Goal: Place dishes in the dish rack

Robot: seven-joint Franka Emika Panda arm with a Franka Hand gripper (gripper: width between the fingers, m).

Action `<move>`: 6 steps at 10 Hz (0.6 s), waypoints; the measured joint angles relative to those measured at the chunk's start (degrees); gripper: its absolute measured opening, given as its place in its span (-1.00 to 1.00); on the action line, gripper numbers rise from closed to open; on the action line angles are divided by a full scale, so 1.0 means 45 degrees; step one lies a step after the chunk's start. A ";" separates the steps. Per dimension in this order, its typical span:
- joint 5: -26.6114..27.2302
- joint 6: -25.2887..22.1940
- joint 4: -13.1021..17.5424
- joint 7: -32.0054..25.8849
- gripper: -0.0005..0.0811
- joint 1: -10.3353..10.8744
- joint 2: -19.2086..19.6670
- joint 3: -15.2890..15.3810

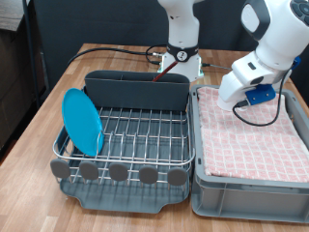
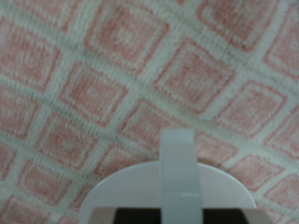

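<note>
1. Blue plate (image 1: 83, 121) already upright in dish rack (image 1: 126, 135), well apart from claw (image 1: 253, 94).
2. Claw over pink cloth (image 1: 251, 140); opening impossible to tell, nothing visibly held.
3. Best kept centred, fingers vertical, before any grasp.

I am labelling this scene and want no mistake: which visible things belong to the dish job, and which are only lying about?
Belong to the job:
- blue plate, standing on edge in the rack
- dish rack
- gripper, above the cloth

Only lying about:
- pink checked cloth
- grey tub holding that cloth
- wooden table
</note>
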 joint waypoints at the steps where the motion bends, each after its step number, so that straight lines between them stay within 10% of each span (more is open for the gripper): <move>1: -0.0070 -0.0257 0.0200 0.0119 -0.81 0.0004 -0.0137 -0.0005; 6: -0.1123 -0.0970 0.1396 0.1216 -0.81 0.0001 -0.1095 -0.0276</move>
